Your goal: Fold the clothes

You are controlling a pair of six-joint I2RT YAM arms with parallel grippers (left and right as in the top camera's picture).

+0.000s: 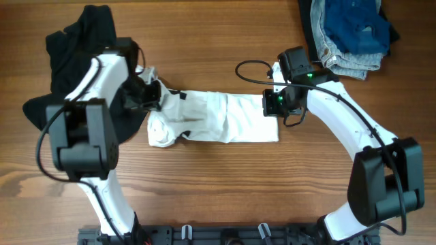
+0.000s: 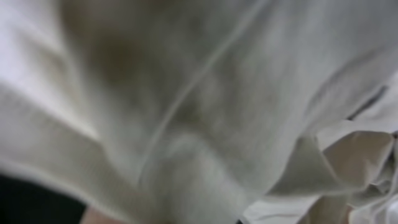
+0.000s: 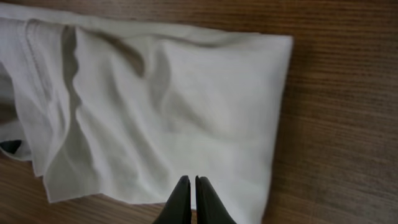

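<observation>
The white T-shirt (image 1: pixel 231 119) lies folded into a long strip across the middle of the table. Its left end is bunched up. My left gripper (image 1: pixel 158 95) is at that end, shut on the fabric. In the left wrist view, blurred white T-shirt cloth (image 2: pixel 186 93) fills the frame and hides the fingers. My right gripper (image 1: pixel 272 103) is at the strip's right end. In the right wrist view the right gripper (image 3: pixel 191 182) is shut, its tips over the near edge of the flat T-shirt (image 3: pixel 186 106). A black garment (image 1: pixel 78 41) lies crumpled at the far left, partly under the left arm.
Light-blue jeans (image 1: pixel 344 61) with a navy garment (image 1: pixel 354 24) on top sit at the back right corner. Bare wood table (image 1: pixel 225 184) shows in front of the shirt. A cable (image 1: pixel 248 68) loops near the right wrist.
</observation>
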